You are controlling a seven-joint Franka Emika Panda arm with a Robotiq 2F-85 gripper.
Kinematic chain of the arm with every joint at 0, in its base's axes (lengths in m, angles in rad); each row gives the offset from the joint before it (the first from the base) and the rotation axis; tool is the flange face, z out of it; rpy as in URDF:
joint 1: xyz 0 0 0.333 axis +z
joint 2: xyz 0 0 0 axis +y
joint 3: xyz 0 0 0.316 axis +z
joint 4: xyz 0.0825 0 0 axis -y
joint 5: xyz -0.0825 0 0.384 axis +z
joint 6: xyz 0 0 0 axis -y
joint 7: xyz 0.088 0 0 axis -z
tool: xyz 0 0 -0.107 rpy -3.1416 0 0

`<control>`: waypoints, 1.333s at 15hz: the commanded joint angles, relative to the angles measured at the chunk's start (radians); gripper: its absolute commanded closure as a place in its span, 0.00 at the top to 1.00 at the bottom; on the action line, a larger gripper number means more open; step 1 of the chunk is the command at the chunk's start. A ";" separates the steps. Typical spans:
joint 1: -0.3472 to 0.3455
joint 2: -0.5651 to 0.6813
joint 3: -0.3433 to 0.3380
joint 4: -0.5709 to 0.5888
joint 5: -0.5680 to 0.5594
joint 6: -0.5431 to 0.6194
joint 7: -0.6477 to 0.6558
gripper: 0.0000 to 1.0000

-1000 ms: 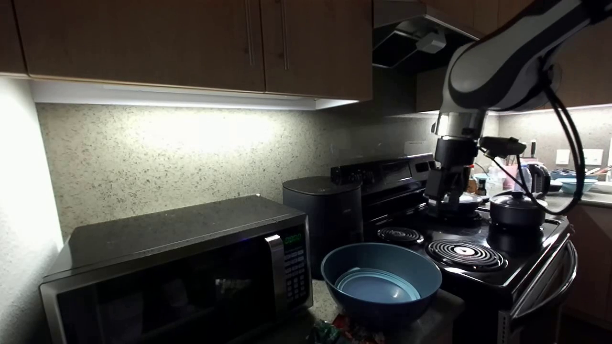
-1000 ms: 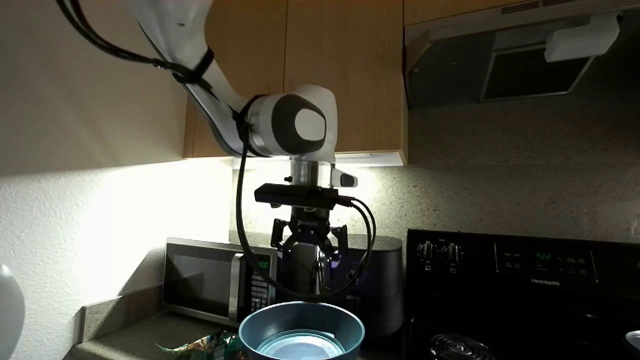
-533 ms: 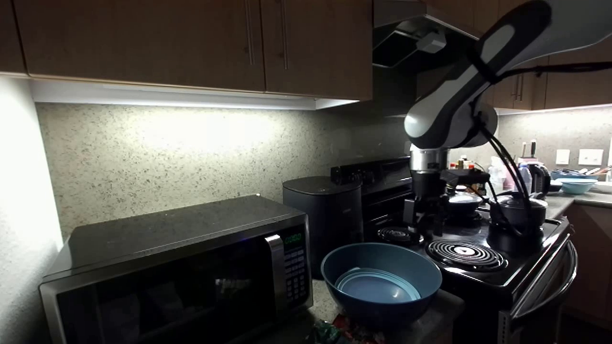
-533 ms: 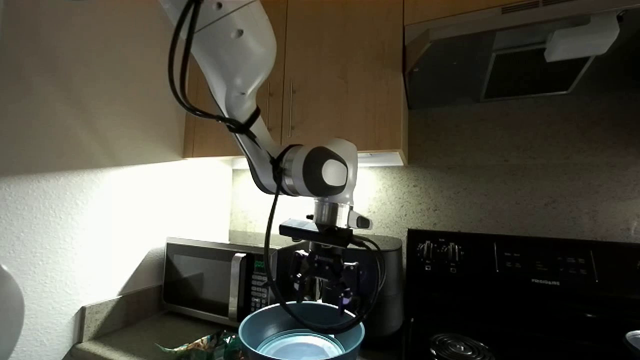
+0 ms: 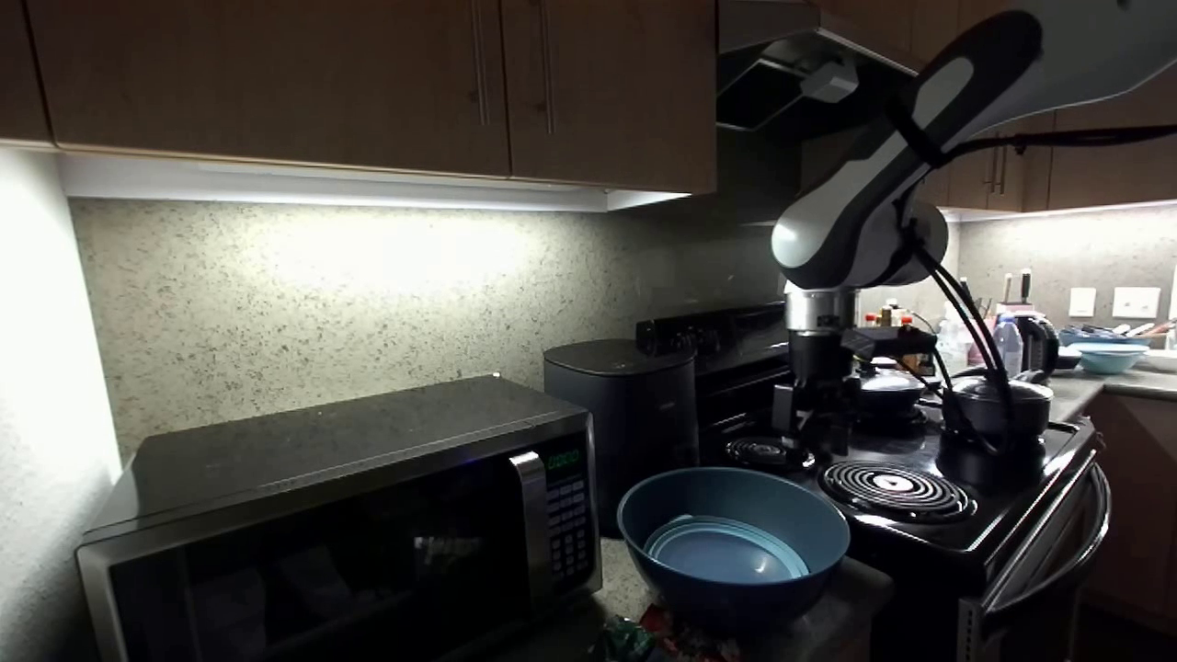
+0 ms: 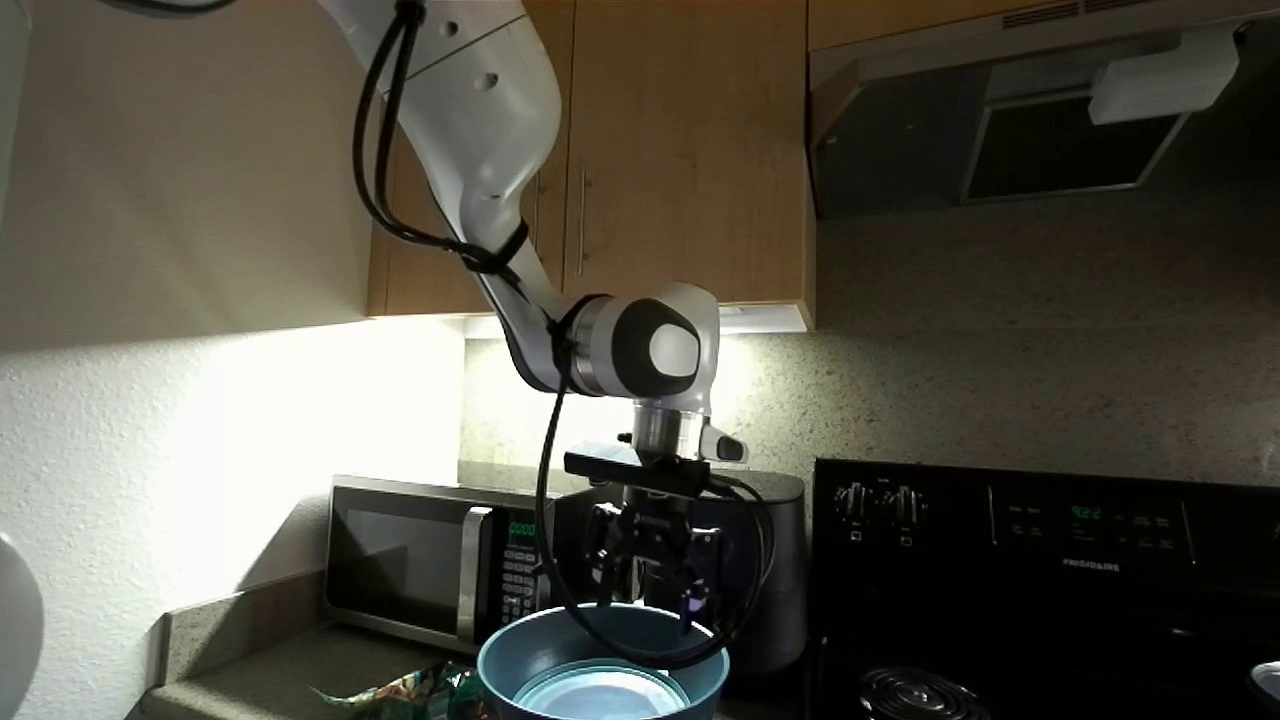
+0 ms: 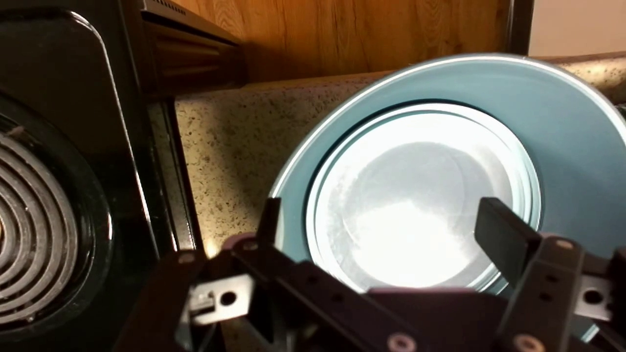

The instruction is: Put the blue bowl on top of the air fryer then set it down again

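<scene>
The blue bowl (image 5: 795, 506) stands upright on the counter in front of the air fryer (image 5: 625, 414). A paler round shape shows at the bowl's bottom. In the other view the bowl (image 6: 530, 650) and the air fryer (image 6: 770, 570) also show, the latter partly behind my gripper (image 6: 645, 612). My gripper (image 5: 814, 446) is open and empty, by the bowl's stove side in this view. In the wrist view the bowl (image 7: 577, 161) lies beyond my parted fingers (image 7: 379, 205). The left fingertip overlaps the bowl's rim; I cannot tell the height between them.
A microwave (image 5: 349, 515) stands beside the air fryer. The stove (image 5: 892, 542) adjoins the counter, with a dark pot (image 5: 998, 414) on it. A crinkled bag (image 6: 430, 690) lies by the bowl. A cable loop (image 6: 640, 658) hangs from my wrist across the bowl in an exterior view.
My gripper has come down and shifted toward the bowl's stove side, mostly in the first half second, with only slight motion since. The bowl has not moved. The gripper stays open.
</scene>
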 commanded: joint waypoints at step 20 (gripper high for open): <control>-0.128 0.617 0.063 0.638 -0.019 -0.303 0.072 0.20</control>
